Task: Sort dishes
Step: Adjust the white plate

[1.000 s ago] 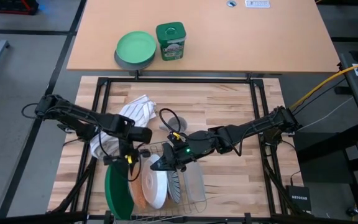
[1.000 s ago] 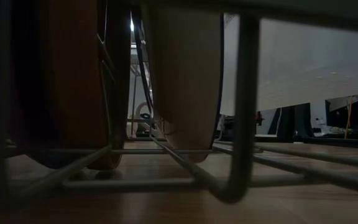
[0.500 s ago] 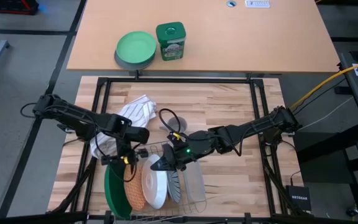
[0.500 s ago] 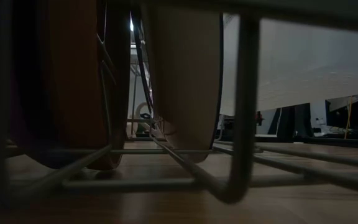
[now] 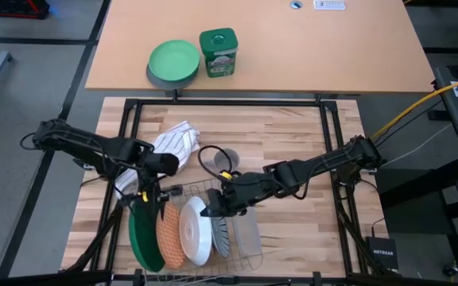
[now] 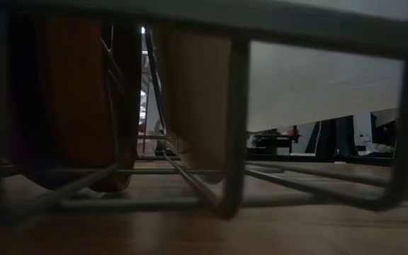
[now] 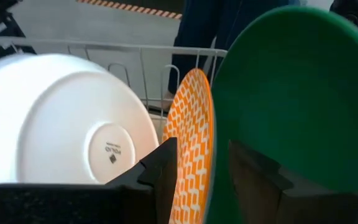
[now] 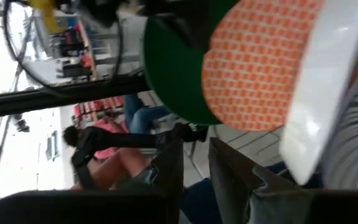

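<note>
A wire rack (image 5: 213, 189) near the table's front edge holds the dishes on edge. From left to right they are a dark green plate (image 5: 140, 238), an orange patterned plate (image 5: 169, 234), a white plate (image 5: 196, 230) and a striped plate (image 5: 223, 235). My left gripper (image 5: 151, 196) hangs open above the rack's far left corner. In its wrist view its fingers stand either side of the orange plate's rim (image 7: 194, 124) without touching it. My right gripper (image 5: 210, 210) is at the rack's far side by the white plate's top. Its fingers (image 8: 166, 168) stand a narrow gap apart, with nothing seen between them.
A striped cloth (image 5: 173, 141) lies behind the rack, under my left arm. On the far table stand a light green plate on a grey bowl (image 5: 173, 62) and a green canister (image 5: 218, 52). The low view looks through the rack's wires (image 6: 232, 127) at dark plate edges.
My left gripper has risen and opened wider, its fingers still either side of the orange plate's rim. That plate stays standing between the green and white plates. The rack and its plates have shifted slightly toward the table's left; in the low view its wires have moved.
</note>
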